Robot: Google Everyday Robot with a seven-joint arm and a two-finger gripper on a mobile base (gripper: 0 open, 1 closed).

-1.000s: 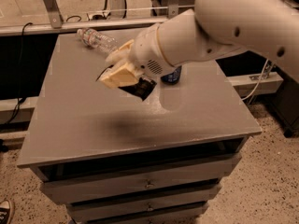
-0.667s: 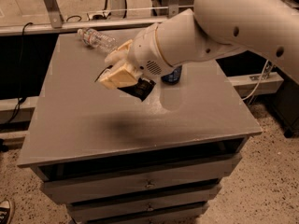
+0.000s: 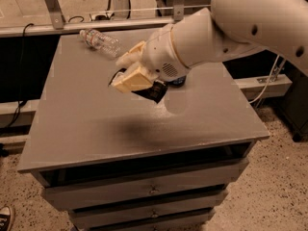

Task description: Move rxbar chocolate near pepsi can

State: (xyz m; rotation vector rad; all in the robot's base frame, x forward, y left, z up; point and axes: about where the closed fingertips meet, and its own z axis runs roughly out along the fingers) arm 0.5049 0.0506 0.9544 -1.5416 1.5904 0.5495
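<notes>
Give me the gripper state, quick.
Gripper: closed, holding the rxbar chocolate above the table, near the pepsi can.

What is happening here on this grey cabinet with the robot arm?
The robot's gripper hangs above the middle of the cabinet top, shut on the rxbar chocolate, a black bar held clear of the surface. The pepsi can stands just behind the arm, mostly hidden, so the bar is close to it but not yet put down. A clear plastic bottle lies on its side near the far left corner.
</notes>
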